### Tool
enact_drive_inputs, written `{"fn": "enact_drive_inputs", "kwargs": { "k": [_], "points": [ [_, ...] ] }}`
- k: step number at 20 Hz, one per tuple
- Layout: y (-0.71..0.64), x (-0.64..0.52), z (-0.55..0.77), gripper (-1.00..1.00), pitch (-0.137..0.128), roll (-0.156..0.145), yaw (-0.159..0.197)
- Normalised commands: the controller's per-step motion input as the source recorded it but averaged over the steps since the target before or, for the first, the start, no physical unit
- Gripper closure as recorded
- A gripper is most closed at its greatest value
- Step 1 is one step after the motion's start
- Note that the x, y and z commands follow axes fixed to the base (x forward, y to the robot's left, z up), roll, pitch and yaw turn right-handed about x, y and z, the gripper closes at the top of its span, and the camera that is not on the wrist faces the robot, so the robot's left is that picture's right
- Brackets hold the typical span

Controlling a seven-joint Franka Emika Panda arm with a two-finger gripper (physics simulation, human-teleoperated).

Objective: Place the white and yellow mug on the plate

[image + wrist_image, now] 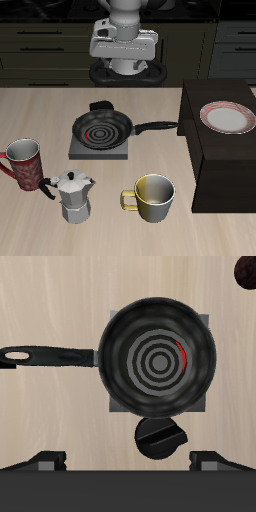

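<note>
The white and yellow mug (153, 197) stands upright near the table's front edge, its loop handle pointing toward the moka pot. The plate (227, 118), white with a reddish-pink rim ring, lies on top of a dark raised block (215, 165). My gripper (123, 60) hangs high at the back of the table, far from both the mug and the plate. In the wrist view the gripper (128, 461) is open, its fingers wide apart with nothing between them. That view shows neither the mug nor the plate.
A black frying pan (101, 129) with grey rings and a small red arc sits on a small stove plate (160, 438) below the gripper, its long handle (158, 127) reaching toward the dark block. A red patterned mug (25, 165) and a metal moka pot (72, 195) stand near the front.
</note>
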Motion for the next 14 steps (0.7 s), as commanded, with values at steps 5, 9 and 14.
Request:
{"fn": "enact_drive_inputs", "kwargs": {
  "k": [5, 9, 14],
  "points": [
    [-0.17, 0.36, 0.13, -1.00, 0.038, 0.057, -0.031],
    [-0.26, 0.49, 0.20, -1.00, 0.010, 0.007, -0.033],
    [-0.20, 0.53, 0.16, -1.00, 0.017, -0.005, -0.028]
  ]
}}
